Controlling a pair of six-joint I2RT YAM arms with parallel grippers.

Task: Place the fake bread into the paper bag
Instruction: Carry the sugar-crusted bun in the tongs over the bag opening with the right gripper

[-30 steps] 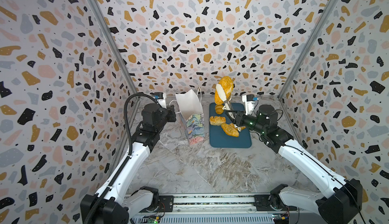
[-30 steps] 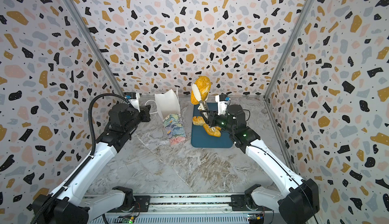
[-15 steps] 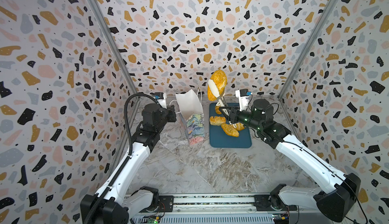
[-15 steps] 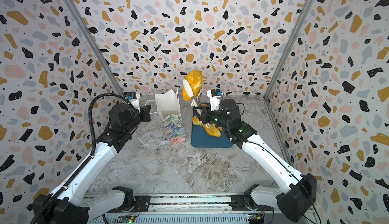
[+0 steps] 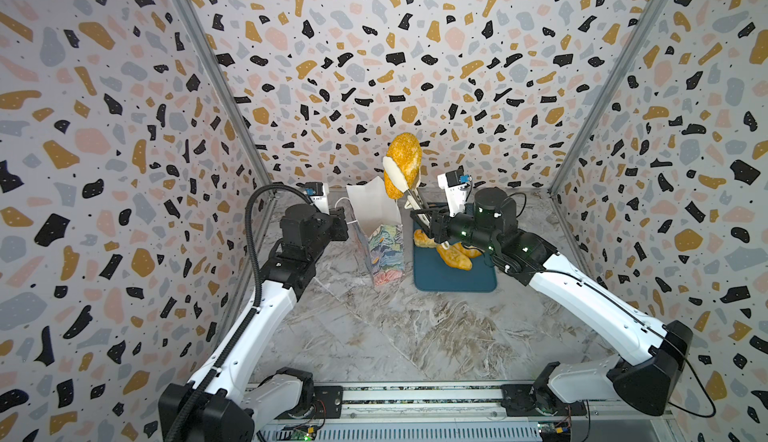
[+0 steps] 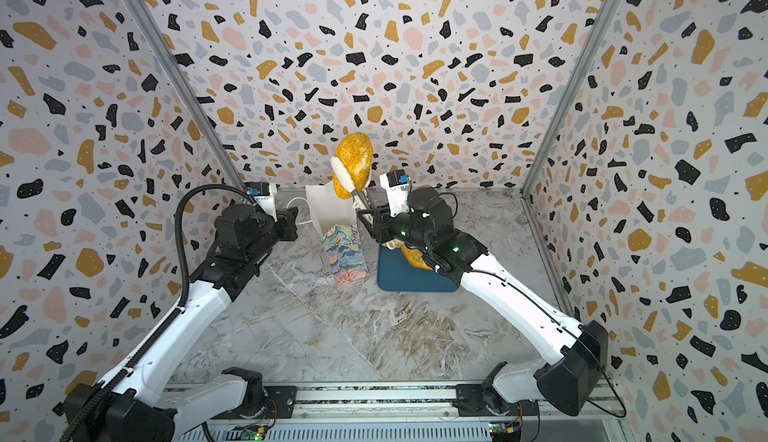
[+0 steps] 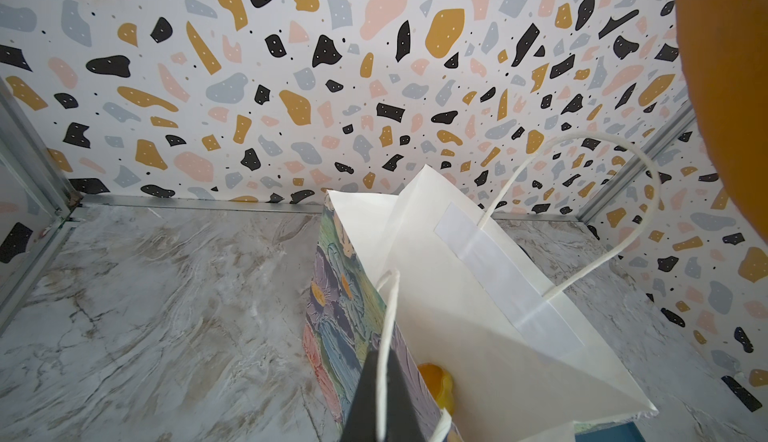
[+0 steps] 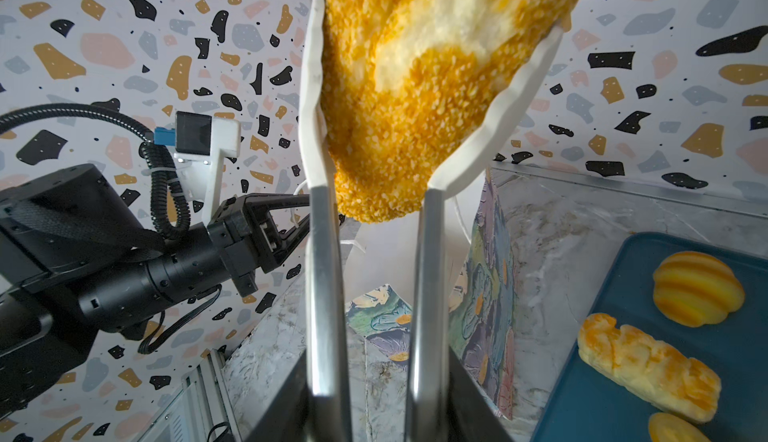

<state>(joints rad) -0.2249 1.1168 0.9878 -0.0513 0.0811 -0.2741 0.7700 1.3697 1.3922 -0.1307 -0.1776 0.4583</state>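
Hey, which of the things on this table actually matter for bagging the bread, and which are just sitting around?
For the job: crumbed loaf, tongs gripping it, right pincer holding the tongs, paper bag, left pincer at its rim, rolls on the blue tray, one bread already in the bag.
Just there: the blue tray itself, marble tabletop, patterned walls.

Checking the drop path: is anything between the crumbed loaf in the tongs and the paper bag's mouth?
Nothing visible does. The crumbed loaf is held high in the tongs beside the open paper bag; only two cord handles stand at its rim.
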